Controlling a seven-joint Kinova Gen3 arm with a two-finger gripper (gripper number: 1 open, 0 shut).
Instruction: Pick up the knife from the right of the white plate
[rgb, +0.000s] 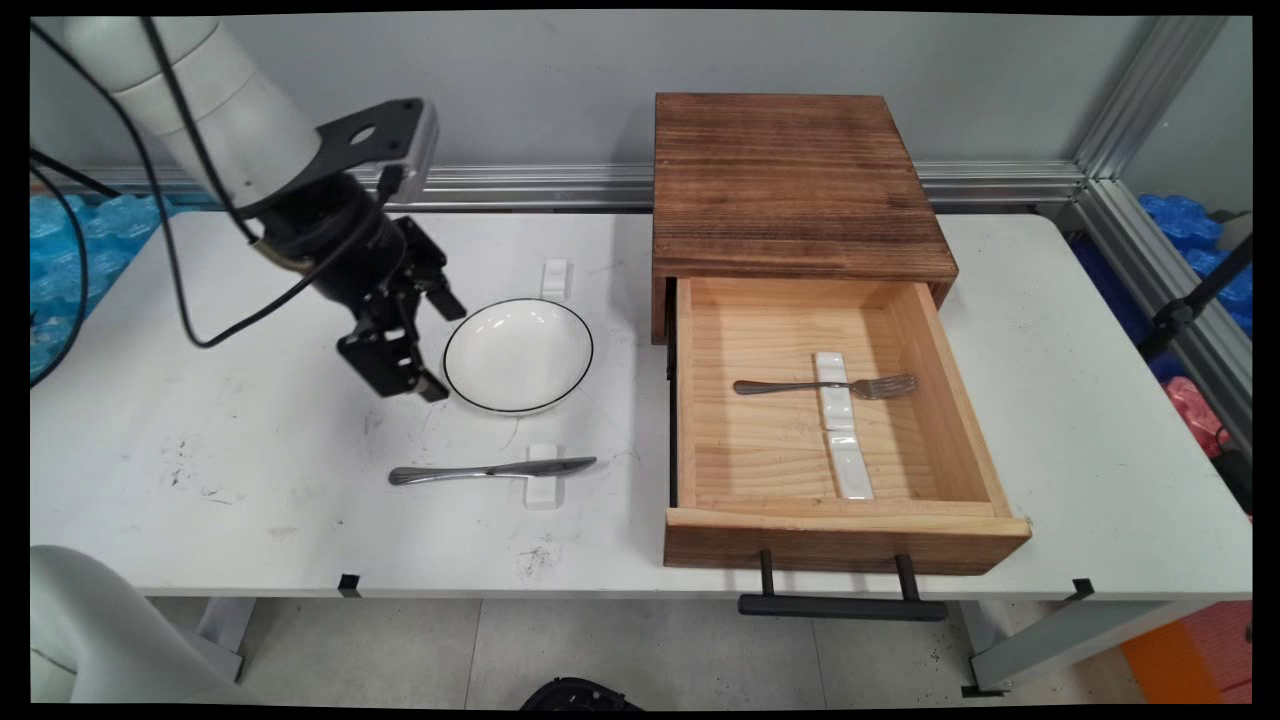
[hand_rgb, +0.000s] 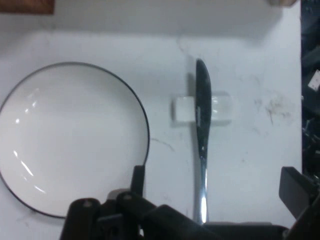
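My gripper (rgb: 443, 350) hangs open just left of a white plate with a thin black rim (rgb: 518, 355), well above the table, and holds nothing. A metal knife (rgb: 490, 468) lies in front of the plate, its blade across a small white rest (rgb: 541, 488). In the hand view the plate (hand_rgb: 70, 140) is at the left and the knife (hand_rgb: 202, 135) runs up the middle over its rest (hand_rgb: 182, 108). The gripper (hand_rgb: 215, 185) stands wide, with one fingertip (hand_rgb: 137, 180) at the plate's rim and the other at the right edge.
A wooden cabinet (rgb: 790, 180) stands at the back right, its drawer (rgb: 940, 400) pulled open toward the table's front edge. Inside, a fork (rgb: 830, 386) lies across one of two small white rests set end to end. Another small white rest (rgb: 555, 278) sits behind the plate.
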